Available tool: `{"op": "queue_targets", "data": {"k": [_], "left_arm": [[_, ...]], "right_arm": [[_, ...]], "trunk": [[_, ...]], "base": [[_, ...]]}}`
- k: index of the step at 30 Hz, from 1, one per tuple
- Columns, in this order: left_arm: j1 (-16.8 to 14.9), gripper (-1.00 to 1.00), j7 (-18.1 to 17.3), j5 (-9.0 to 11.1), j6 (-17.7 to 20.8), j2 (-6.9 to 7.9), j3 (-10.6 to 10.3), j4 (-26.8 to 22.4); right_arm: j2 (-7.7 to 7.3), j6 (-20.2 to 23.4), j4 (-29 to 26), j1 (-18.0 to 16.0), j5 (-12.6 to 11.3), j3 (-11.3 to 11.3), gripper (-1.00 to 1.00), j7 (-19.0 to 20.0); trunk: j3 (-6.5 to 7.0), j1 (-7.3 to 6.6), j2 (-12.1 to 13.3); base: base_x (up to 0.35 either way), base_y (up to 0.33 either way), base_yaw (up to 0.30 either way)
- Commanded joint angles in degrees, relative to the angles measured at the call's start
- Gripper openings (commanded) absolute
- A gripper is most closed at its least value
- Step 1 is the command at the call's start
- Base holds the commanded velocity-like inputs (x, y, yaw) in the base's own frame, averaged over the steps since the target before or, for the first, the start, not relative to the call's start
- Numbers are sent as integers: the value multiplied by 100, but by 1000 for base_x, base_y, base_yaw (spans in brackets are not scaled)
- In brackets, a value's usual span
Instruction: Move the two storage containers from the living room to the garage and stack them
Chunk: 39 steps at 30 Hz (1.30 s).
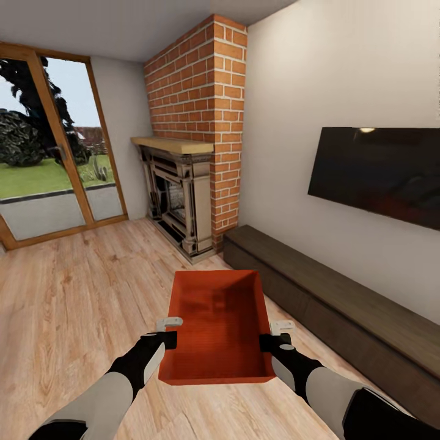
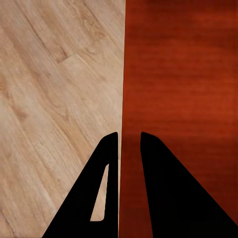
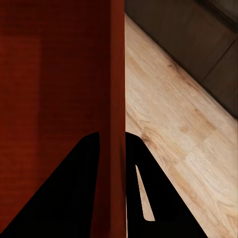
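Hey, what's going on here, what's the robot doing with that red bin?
The robot is holding one orange-red storage container between both arms, above the light wood floor of the living room. The left gripper clamps the container's left wall and the right gripper clamps its right wall, one finger inside and one outside on each. The bin is empty. Ahead stand the brick fireplace, a long dark low cabinet and a wall TV.

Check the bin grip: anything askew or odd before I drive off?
Nothing stands out. The bin sits level and empty between both grippers, left and right, each straddling a side wall above the wood floor.
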Motion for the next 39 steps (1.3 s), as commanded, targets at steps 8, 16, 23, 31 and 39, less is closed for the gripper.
{"op": "queue_targets", "data": {"k": [8,16,23,31,39], "left_arm": [[-2,-100,64,-72,54,5,43,9],[-2,-100,64,-72,54,5,39,9],[-2,-100,72,-72,46,5,37,9],[-2,-100,73,-72,45,5,36,9],[-2,-100,80,-72,45,5,36,9]], "right_arm": [[-120,-113,1,-6,39,144,-100,-182],[-120,-113,2,-6,39,145,-100,-181],[-120,-113,2,-6,39,144,-100,-181],[-120,-113,2,-6,39,144,-100,-181],[-120,-113,3,-6,39,144,-100,-181]], "trunk": [[210,-174,314],[428,-350,635],[619,-504,916],[766,-592,1076],[841,-592,1076]], "base": [[0,0,0],[0,0,0],[0,0,0],[0,0,0],[0,0,0]]}}
